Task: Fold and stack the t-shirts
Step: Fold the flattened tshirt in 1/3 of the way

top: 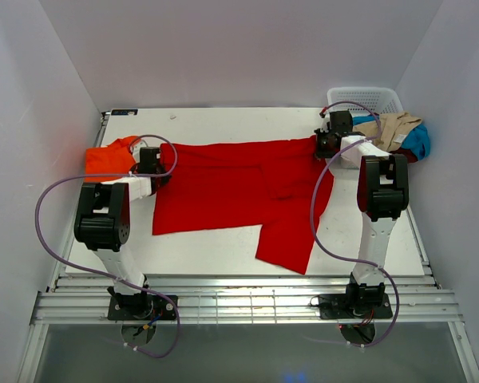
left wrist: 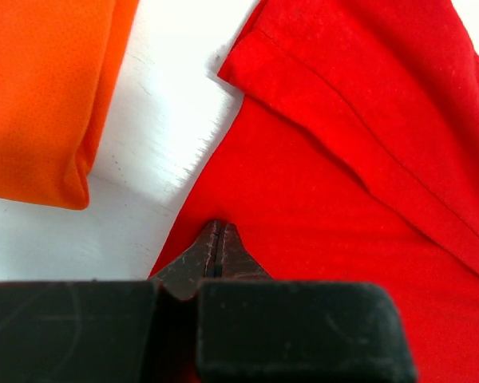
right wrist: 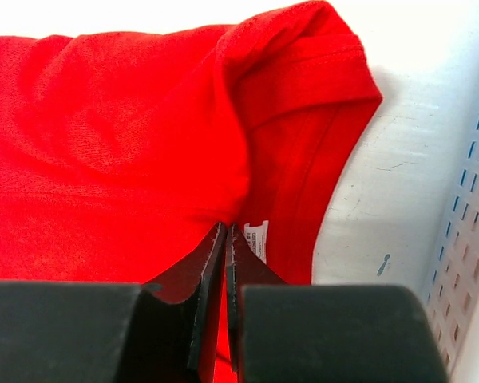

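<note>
Top external view: red t-shirt (top: 223,187) lay spread across desk (top: 207,251); orange t-shirt (top: 110,158) folded at desk's left edge. Left pincer (top: 150,167) and right pincer (top: 327,144) both clenched on red t-shirt, at opposite ends. Cloth judged light, limp, prone to sag; best pinched at hems or corners.

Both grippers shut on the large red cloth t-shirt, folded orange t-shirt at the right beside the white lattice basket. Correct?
No. The folded orange cloth t-shirt lies at the left, by the left gripper, far from the white plastic lattice basket, as the top external view shows. That gripper and the right gripper are indeed shut on the large red cloth t-shirt.
</note>
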